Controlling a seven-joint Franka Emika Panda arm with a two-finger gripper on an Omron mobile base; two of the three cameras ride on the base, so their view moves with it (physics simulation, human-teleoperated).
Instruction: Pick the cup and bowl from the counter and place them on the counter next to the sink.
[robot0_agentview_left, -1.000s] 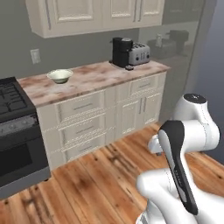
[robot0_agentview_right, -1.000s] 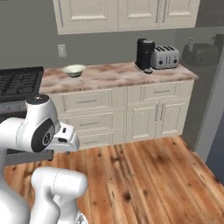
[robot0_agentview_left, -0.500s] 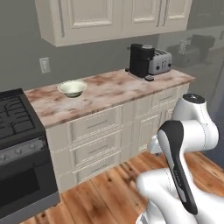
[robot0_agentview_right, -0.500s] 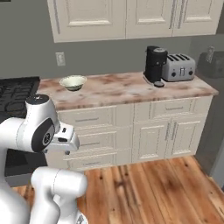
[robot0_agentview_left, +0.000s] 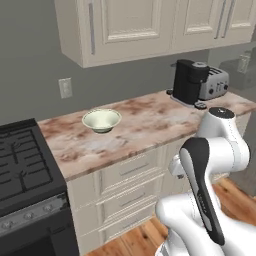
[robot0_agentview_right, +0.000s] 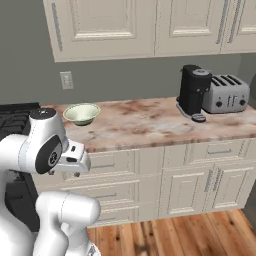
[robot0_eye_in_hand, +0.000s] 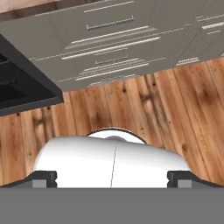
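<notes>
Upright, mouth-up bowl (robot0_agentview_left: 101, 120) on counter (robot0_agentview_left: 145, 122); fingers (robot0_eye_in_hand: 43, 178) spread wide, empty.

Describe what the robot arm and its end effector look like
The arm is glossy white, built of rounded, bulbous links, with a long dark grey oval panel along one link and dark joint caps. No cables are visible. The end effector shows two small dark finger tips with grey pads.

Arm folded low, tool (robot0_eye_in_hand: 112, 179) wide open, empty, pointing downward
</notes>
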